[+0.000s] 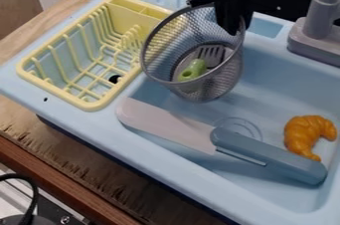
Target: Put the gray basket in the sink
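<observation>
Pinching the gray basket [222, 85] by its right rim with the gripper [231, 26], tilted over the upper left of the main basin, beside the yellow rack [43, 80]. Apparently at the placing step; next, level, lower clear of the knife [239, 145], then release.

From where I am standing, I can read no word, no number and no sign on any of these things.
</observation>
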Motion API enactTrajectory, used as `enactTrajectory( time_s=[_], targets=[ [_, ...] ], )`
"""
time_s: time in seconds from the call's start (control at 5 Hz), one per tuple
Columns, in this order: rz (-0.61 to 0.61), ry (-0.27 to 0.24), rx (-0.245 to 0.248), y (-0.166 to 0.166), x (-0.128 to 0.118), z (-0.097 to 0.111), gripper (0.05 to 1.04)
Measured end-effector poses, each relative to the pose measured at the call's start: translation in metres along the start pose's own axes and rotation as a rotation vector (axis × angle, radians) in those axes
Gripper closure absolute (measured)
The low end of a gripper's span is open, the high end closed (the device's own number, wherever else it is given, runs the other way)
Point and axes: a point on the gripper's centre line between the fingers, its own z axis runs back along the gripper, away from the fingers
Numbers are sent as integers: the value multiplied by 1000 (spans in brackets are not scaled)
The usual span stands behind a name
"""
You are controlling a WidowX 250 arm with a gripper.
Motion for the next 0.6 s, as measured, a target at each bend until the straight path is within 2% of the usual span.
enactTrajectory(
  time_s=[0.2, 0.4, 0.6],
  targets=[
    [4, -13, -7, -18, -1, 7, 1023],
    [-11, -48, 11, -27, -3, -6, 1023],
    [-41, -53, 31, -26, -5, -22, 1023]
  ],
)
